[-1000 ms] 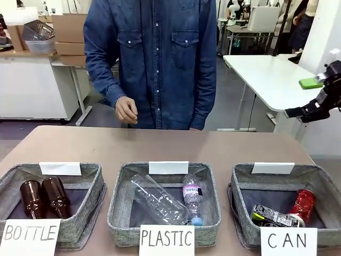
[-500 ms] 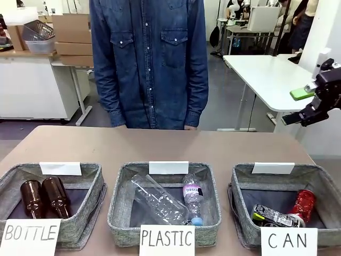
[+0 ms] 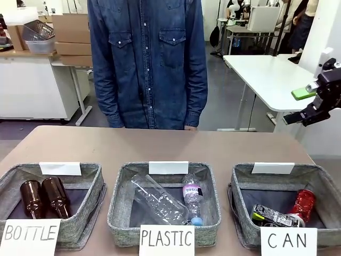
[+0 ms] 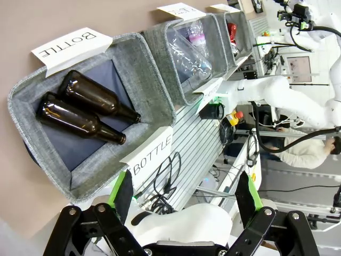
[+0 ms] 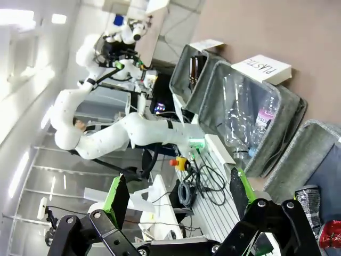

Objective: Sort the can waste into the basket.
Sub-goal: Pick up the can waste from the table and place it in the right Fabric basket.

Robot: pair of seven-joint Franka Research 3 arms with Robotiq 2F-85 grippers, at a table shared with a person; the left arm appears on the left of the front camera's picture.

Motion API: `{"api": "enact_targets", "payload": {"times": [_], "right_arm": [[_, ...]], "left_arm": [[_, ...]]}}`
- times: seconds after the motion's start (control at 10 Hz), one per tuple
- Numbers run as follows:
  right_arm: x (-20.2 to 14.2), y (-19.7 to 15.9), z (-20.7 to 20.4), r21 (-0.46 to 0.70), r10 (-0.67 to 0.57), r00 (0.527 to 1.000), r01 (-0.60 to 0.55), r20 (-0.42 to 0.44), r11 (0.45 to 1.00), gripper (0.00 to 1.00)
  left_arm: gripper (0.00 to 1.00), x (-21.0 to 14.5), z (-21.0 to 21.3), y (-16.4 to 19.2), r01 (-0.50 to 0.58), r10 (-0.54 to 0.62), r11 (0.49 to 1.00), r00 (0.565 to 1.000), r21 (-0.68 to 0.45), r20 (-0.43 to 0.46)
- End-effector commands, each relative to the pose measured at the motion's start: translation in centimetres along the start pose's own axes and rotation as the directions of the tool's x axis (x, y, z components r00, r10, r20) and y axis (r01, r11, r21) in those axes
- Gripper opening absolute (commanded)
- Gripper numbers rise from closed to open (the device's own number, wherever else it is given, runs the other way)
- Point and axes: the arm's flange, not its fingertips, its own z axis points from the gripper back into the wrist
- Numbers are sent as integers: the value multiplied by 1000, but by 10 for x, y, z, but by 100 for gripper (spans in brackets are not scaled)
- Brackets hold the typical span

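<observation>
The left gripper (image 4: 184,197), black with green pads, rises from the bottom edge with its jaws spread wide and nothing between them. Beyond it, a grey fabric rectangular bin (image 4: 154,69) sits on the brown counter (image 4: 64,16), with white cards reading "BOTTLE" at both ends. Two brown glass bottles (image 4: 88,109) lie side by side inside it, touching. Next along the row is a like bin holding clear plastic bottles (image 4: 192,50), then the grey fabric basket (image 4: 241,26) with a red metal can (image 4: 231,29) inside. A white robot arm (image 4: 287,98) stretches across farther off.
</observation>
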Motion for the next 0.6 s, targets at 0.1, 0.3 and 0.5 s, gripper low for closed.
{"api": "enact_targets", "payload": {"times": [0.1, 0.3, 0.5], "right_arm": [[-2, -1, 1, -4, 32, 999, -32, -12, 999, 100], [-2, -1, 1, -4, 32, 999, -32, -12, 999, 100], [-2, -1, 1, -4, 32, 999, -32, -12, 999, 100]], "left_arm": [[100, -3, 2, 1, 16, -16, 1000, 1000, 6, -4], [100, -3, 2, 1, 16, -16, 1000, 1000, 6, -4], [100, -3, 2, 1, 16, -16, 1000, 1000, 6, -4]]}}
